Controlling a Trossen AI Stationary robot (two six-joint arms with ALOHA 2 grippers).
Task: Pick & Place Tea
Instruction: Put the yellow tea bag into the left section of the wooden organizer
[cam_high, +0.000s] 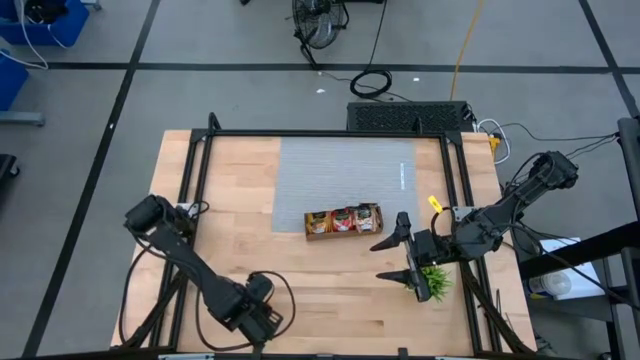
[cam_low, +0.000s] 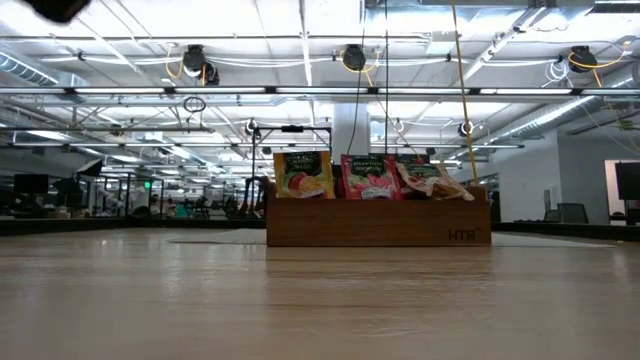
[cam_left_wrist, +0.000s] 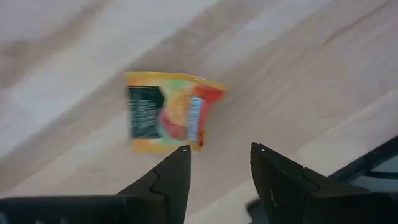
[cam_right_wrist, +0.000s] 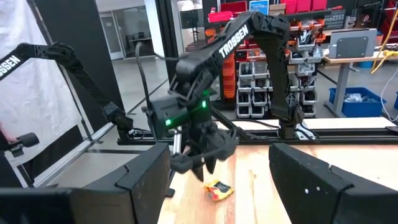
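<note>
An orange-yellow tea sachet (cam_left_wrist: 168, 112) lies flat on the wooden table near its front edge; it also shows in the right wrist view (cam_right_wrist: 217, 190). My left gripper (cam_left_wrist: 219, 149) hovers over it, pointing down, open, its fingertips just beside the sachet's edge and apart from it. From across the table the left gripper (cam_right_wrist: 198, 167) stands a little above the sachet. In the high view the left gripper (cam_high: 265, 318) hides the sachet. My right gripper (cam_high: 393, 256) is open and level, right of the tray (cam_high: 343, 235), holding nothing.
The brown wooden tray (cam_low: 378, 225) at mid-table holds upright sachets: orange (cam_low: 303, 175), red (cam_low: 368, 178) and pale (cam_low: 430, 178). A spiky green plant (cam_high: 436, 282) stands under the right arm. A grey mat (cam_high: 340, 170) covers the far middle. Bare wood lies around the left gripper.
</note>
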